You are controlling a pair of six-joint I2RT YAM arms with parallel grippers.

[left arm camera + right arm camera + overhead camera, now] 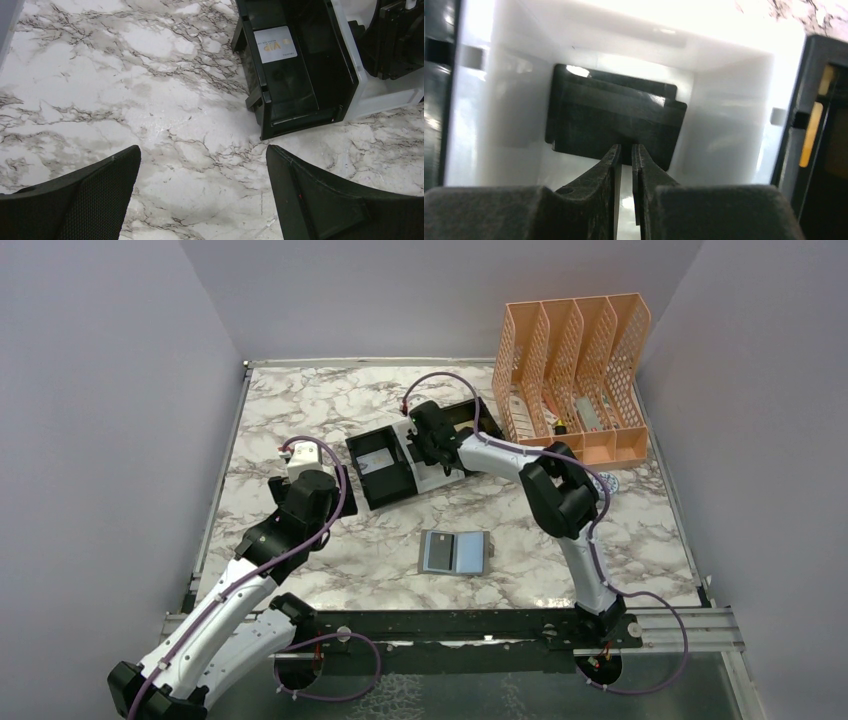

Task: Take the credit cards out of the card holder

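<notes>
Dark cards (616, 117) lie flat at the right jaws' tips.

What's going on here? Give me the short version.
The right fingers, almost together, are down in the white compartment of the tray, just over stacked dark cards. Whether they grip one I cannot tell. The left fingers stand wide open above the table, holding nothing, near the black compartment, where a white card lies. The card holder lies open on the table, apart from both arms.
</notes>
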